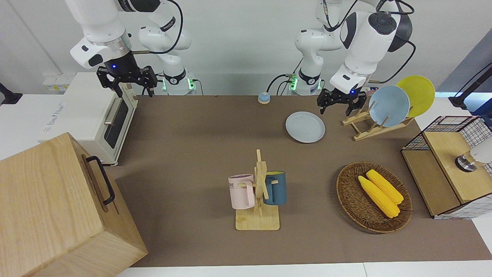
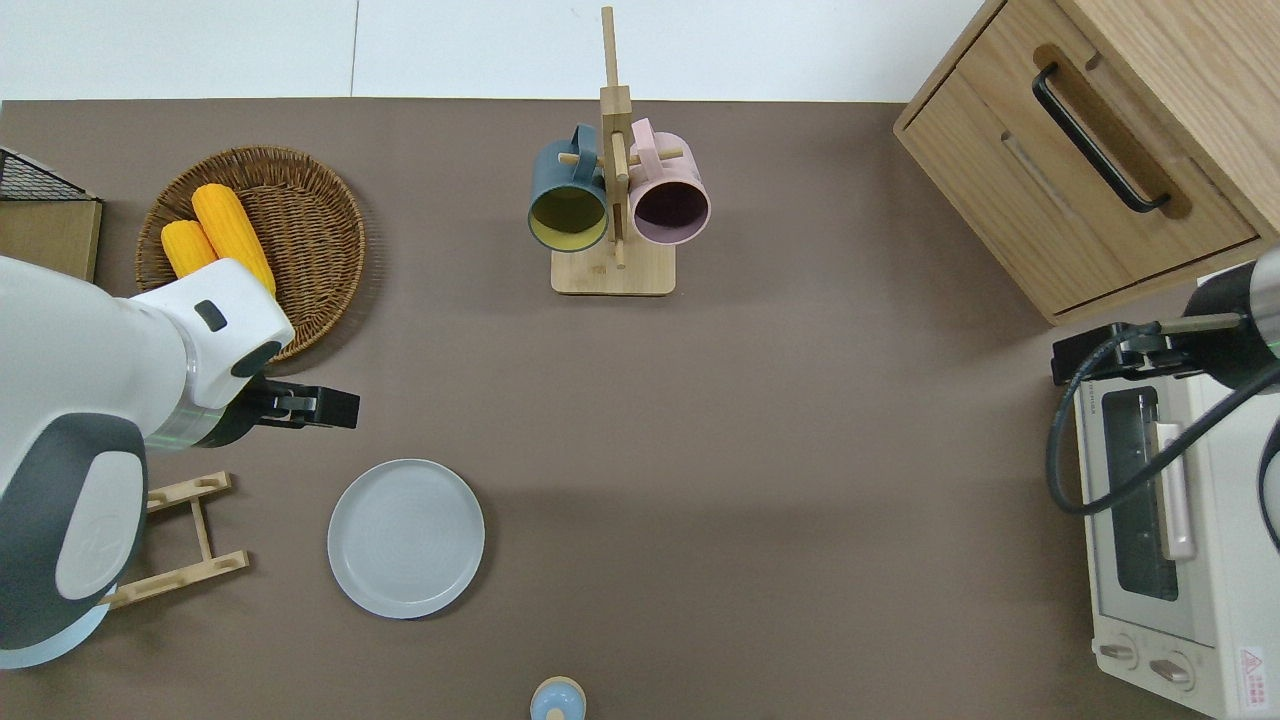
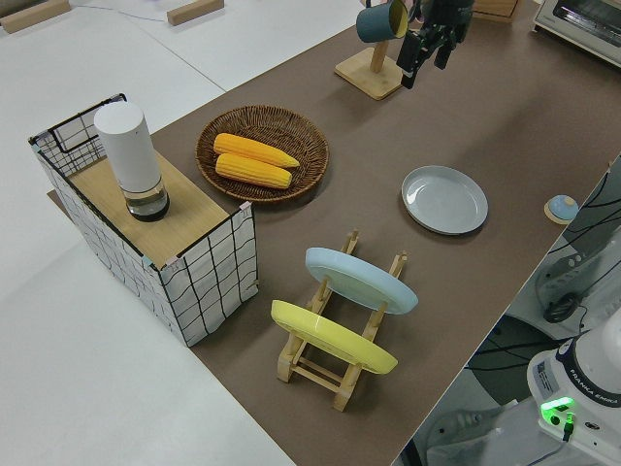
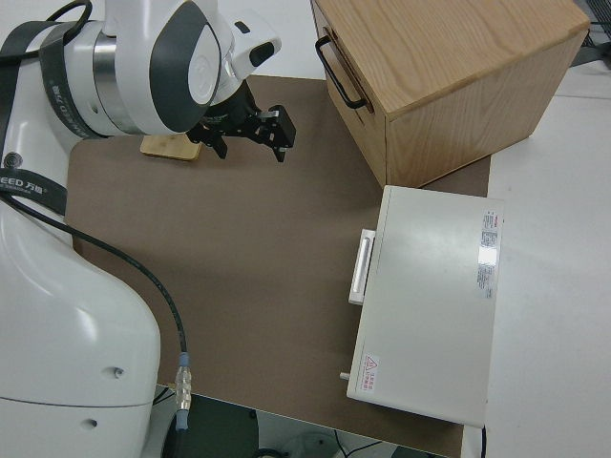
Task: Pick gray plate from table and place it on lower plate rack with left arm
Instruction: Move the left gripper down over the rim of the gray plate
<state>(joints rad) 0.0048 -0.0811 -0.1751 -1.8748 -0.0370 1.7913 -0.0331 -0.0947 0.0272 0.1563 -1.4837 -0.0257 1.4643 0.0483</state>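
The task had barely begun: the gray plate [image 2: 406,538] lay flat on the brown counter [image 2: 800,420], untouched, just beside the low end of the plate rack [image 3: 340,335] and toward the middle of the counter from it. The left tool [image 2: 305,407] hung in the air with nothing in it, over bare counter between the wicker basket [image 2: 320,215] and the gray plate; its fingers looked spread, judging from the front view, where two dark prongs stood apart. So reaching down, gripping the plate at its rim, lifting, and setting it into the rack's lower slot were all still to do, as far as I could judge. That lower slot looked free: the rack carried one sky-blue plate [image 3: 361,280] and one yellow plate [image 3: 333,337], both leaning in the higher slots. The right arm was parked, and its tool [image 1: 128,79] was spread. By count there were three plates in all, one rack, two ears of corn [image 1: 380,192] in the one basket, two mugs, a pink one [image 1: 241,191] and a dark blue one [image 1: 276,187], hanging on one wooden mug stand [image 1: 258,215], one toaster oven [image 2: 1180,560], one wooden cabinet [image 1: 54,207] and one wire-sided crate [image 3: 155,243] with a white cylinder [image 3: 129,160] standing on it.
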